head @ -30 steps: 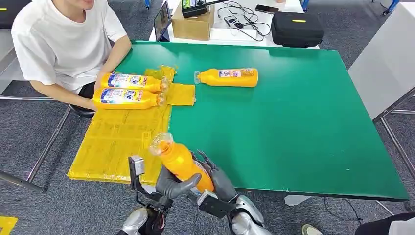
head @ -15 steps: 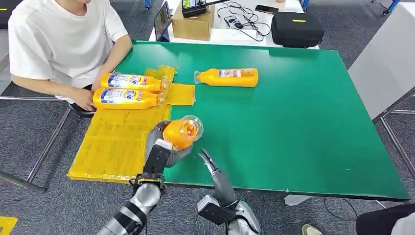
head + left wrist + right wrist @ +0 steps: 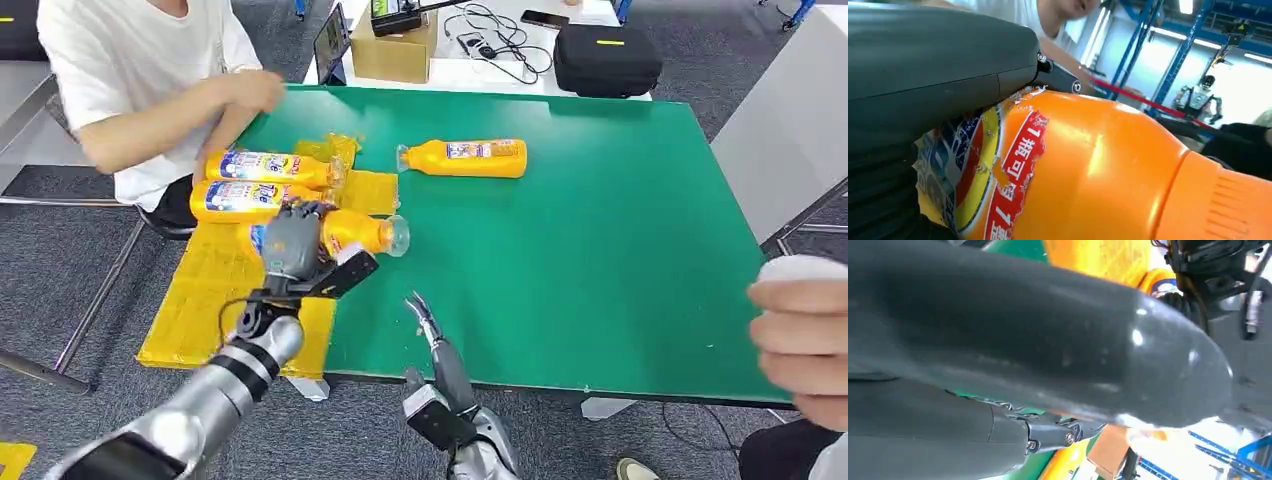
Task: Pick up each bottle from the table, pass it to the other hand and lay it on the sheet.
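Left hand (image 3: 291, 243) fingers (image 3: 300, 212) clamped on orange bottle (image 3: 345, 232), held lying over yellow sheet (image 3: 225, 295) edge, clear cap past the fingers. Two bottles (image 3: 262, 182) on sheet just beyond. Fourth bottle (image 3: 465, 157) on green worktop (image 3: 600, 250). Right hand (image 3: 430, 335) fingers apart, empty.

We are seeing the left hand (image 3: 291, 243) covering the held bottle's (image 3: 355, 232) label, and a blurred person's hand (image 3: 800, 335) being cut off.

Four orange bottles: two (image 3: 268, 166) (image 3: 258, 200) at upper left on one yellow sheet (image 3: 215, 300), one (image 3: 340, 233) at centre left, one (image 3: 468, 157) at upper centre.
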You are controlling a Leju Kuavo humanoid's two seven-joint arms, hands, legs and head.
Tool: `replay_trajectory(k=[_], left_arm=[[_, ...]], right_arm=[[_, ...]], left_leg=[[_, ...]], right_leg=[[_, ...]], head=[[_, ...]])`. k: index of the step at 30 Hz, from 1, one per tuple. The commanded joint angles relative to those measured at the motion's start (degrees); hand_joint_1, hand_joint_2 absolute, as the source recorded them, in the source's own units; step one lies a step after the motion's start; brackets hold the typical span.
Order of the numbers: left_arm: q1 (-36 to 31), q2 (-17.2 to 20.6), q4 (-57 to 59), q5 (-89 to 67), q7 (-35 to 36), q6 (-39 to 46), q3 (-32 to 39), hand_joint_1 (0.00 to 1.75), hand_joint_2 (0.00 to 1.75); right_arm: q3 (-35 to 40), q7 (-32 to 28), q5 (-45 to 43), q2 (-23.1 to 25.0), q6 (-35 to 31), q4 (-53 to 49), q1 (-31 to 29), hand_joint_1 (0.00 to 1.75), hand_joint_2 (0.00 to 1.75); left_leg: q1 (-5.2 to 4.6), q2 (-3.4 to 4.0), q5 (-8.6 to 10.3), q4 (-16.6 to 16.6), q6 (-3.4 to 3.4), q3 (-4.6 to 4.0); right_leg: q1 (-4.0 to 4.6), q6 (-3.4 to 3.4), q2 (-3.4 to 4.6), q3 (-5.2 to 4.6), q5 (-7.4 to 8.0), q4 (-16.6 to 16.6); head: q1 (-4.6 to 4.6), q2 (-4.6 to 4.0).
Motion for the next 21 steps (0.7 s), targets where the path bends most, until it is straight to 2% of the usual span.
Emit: replay_trajectory(k=[1,6,9,16,17,21], left_arm=[[-9.1,3.4,16.3,-7.2,6.4,-2.1,-3.5,1.75,1.75],[-9.3,3.2,17.4,-8.3,6.9,-1.9,-3.3,1.75,1.75],[-9.7,2.4,21.1,-6.1,9.5,-7.5,0.0,1.75,1.75],[-9.9,1.4,23.9,0.3,7.6,-16.5,6.0,1.75,1.75],[-9.4,1.1,23.1,1.5,5.3,-18.5,7.1,1.75,1.75],[-9.0,1.1,22.9,0.0,5.1,-18.1,5.9,1.75,1.75]], right_arm=[[-2.4,-0.6,-1.9,0.5,0.6,3.1,-2.2,0.0,0.0],[-2.7,-0.6,-2.1,0.6,0.3,3.3,-2.3,0.0,0.0],[-3.6,-0.6,-3.3,0.9,1.0,3.9,-2.6,0.0,0.0],[-3.8,-0.6,-3.7,0.8,2.7,5.2,-3.1,0.0,0.0],[-4.1,-0.5,-3.8,0.8,3.2,5.0,-3.0,0.0,0.0],[-4.2,-0.4,-3.7,0.9,3.4,4.8,-2.9,0.0,0.0]], left_leg=[[0.03,0.04,-0.06,0.0,-0.04,0.14],[0.06,0.1,-0.13,0.0,-0.05,0.23],[0.05,-0.01,-0.09,0.0,-0.06,0.16],[0.03,0.0,-0.04,0.0,-0.04,0.08],[0.06,0.0,-0.11,0.0,-0.06,0.2],[0.01,0.0,-0.06,0.0,-0.02,0.15]], right_leg=[[0.04,-0.08,0.01,0.14,-0.05,0.0],[0.07,-0.11,0.06,0.25,-0.09,0.0],[0.06,-0.11,-0.02,0.2,-0.08,0.0],[0.04,-0.07,-0.01,0.1,-0.04,0.0],[0.08,-0.12,-0.03,0.23,-0.1,0.0],[0.01,-0.06,0.0,0.16,-0.05,0.0]], head=[[0.0,0.0],[0.02,0.0],[0.02,0.0],[0.02,0.0],[0.02,0.0],[0.0,0.0]])
